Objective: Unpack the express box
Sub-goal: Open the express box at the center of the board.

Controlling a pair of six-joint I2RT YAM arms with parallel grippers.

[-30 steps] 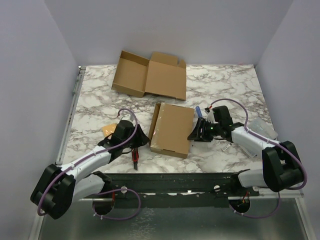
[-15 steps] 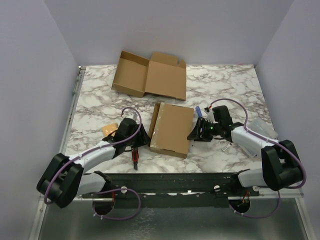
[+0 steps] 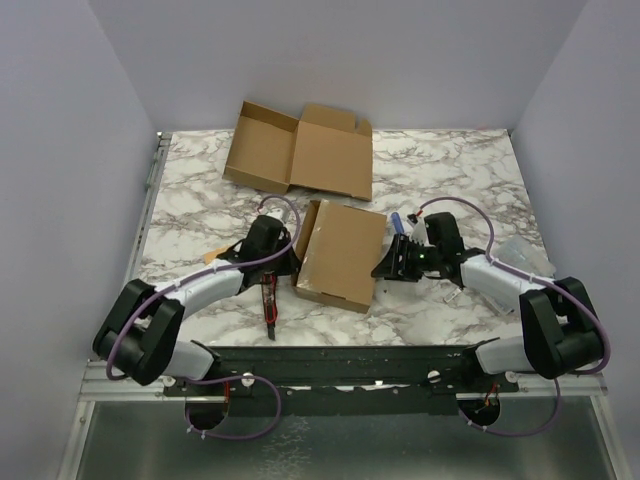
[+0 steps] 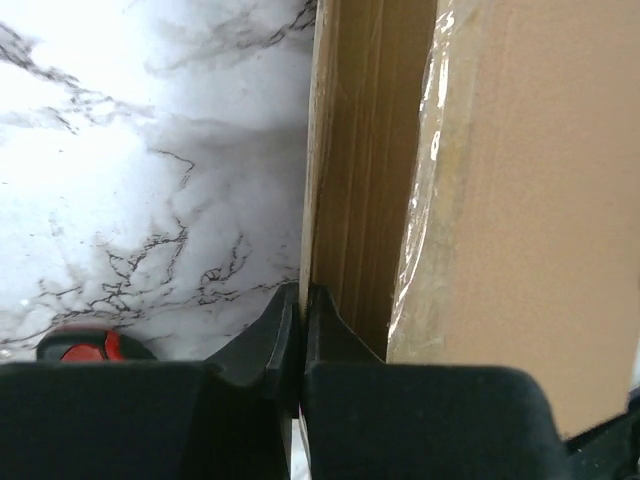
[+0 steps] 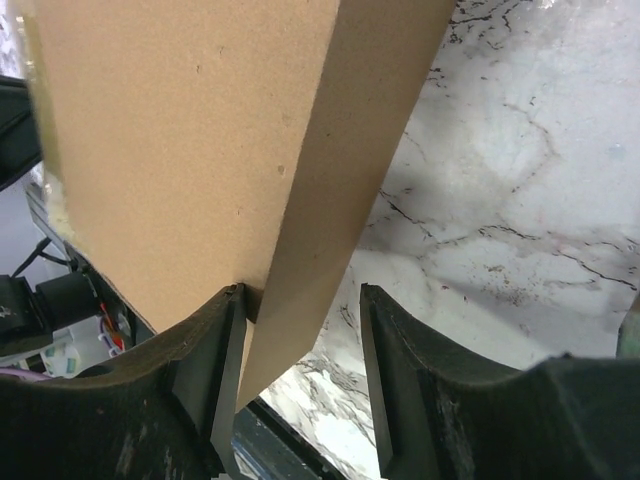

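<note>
The closed brown express box [image 3: 342, 255] lies in the middle of the marble table, with clear tape along its left edge [image 4: 420, 200]. My left gripper [image 3: 287, 268] is at the box's left side. Its jaws are shut on the thin edge of the cardboard side flap [image 4: 305, 200], seen close up at the left gripper [image 4: 303, 305]. My right gripper [image 3: 385, 268] is at the box's right side and stands open. The box's side wall [image 5: 330, 190] lies between the right gripper's [image 5: 300, 330] fingers, against the left finger [image 5: 215, 350].
An open, empty cardboard box [image 3: 300, 150] lies at the back of the table. A red-handled cutter [image 3: 269, 303] lies by the left arm, and an orange scrap [image 3: 213, 258] is left of it. A blue item [image 3: 398, 222] and a clear plastic bag [image 3: 525, 255] are near the right arm.
My left arm has swung right to the box's left side and its jaws have closed on the flap edge. The right gripper has stayed open at the box's right side.
</note>
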